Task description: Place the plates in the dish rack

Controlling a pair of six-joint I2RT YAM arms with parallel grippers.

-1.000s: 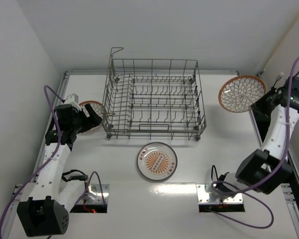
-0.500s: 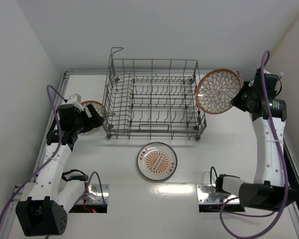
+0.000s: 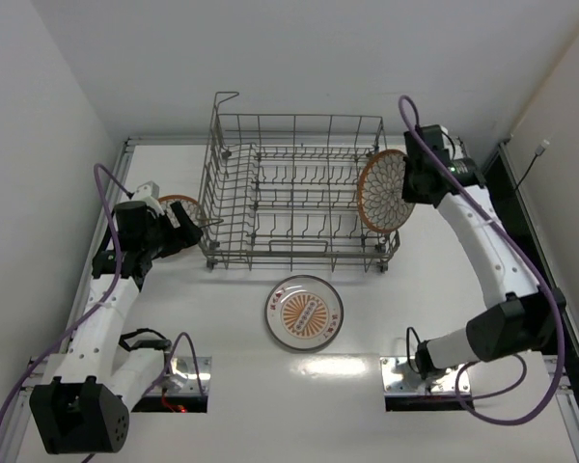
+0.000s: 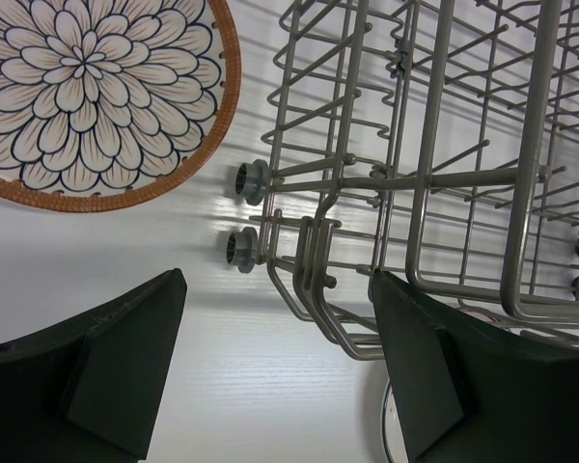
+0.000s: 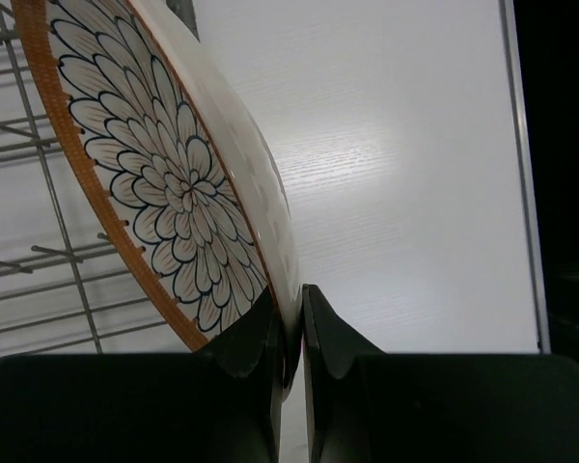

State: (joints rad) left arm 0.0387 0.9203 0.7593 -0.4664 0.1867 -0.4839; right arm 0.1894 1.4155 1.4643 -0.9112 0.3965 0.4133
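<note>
My right gripper (image 3: 412,180) (image 5: 289,313) is shut on the rim of a brown-rimmed petal plate (image 3: 383,190) (image 5: 164,164), holding it on edge over the right end of the grey wire dish rack (image 3: 299,140) (image 4: 434,183). My left gripper (image 3: 185,230) (image 4: 275,362) is open and empty by the rack's left front corner. A second brown-rimmed petal plate (image 3: 179,205) (image 4: 87,96) lies flat on the table left of the rack, partly hidden by my left arm. The dark-rimmed plate with an orange sunburst (image 3: 304,312) lies flat in front of the rack.
White walls close in on the left, back and right. The rack's tall handle loop (image 3: 226,100) stands at its back left corner. A dark gap (image 3: 497,227) runs along the table's right edge.
My right arm has swung left with the petal plate, from the far right of the table to the rack's right end, turning it on edge. My left arm has hardly moved.
</note>
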